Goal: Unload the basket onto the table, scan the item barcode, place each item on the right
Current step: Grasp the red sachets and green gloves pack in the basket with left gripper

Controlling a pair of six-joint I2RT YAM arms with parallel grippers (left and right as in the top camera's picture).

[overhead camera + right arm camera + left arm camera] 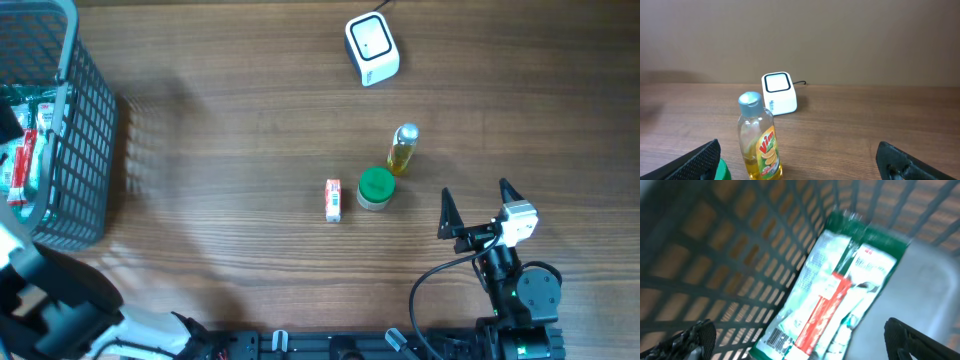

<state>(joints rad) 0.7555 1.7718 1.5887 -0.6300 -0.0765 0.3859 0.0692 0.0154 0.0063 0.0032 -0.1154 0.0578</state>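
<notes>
1. One green-and-white packet (840, 280) with a red strip down its middle lies flat in the grey mesh basket (88, 130) at the far left of the table. Your left wrist view shows a barcode (780, 340) at the packet's near end, facing up. The view is blurred and the print cannot be read.
2. Your left gripper (800, 337) hangs inside the basket directly over that packet. Its fingers are spread wide apart and grip nothing.
3. From overhead you can see only that one packet in the basket.
4. The white scanner (372, 48) stands at the far side of the table, right of centre and well apart from the basket. Its dark-framed window faces up.
5. Three items stand loose near the middle of the table:
   - A small red-and-white box (333, 200) lies flat.
   - A green-lidded jar (376, 188) sits just to the right of the box.
   - An upright bottle of yellow liquid (403, 150) with a grey cap stands just beyond the jar.
6. Your right gripper (474, 192) sits at the near right, aimed toward the far edge. Its fingers are wide apart and empty. It is near the jar and bottle but touches neither.
7. All of this rests on a wood-grain table (230, 120).
</notes>
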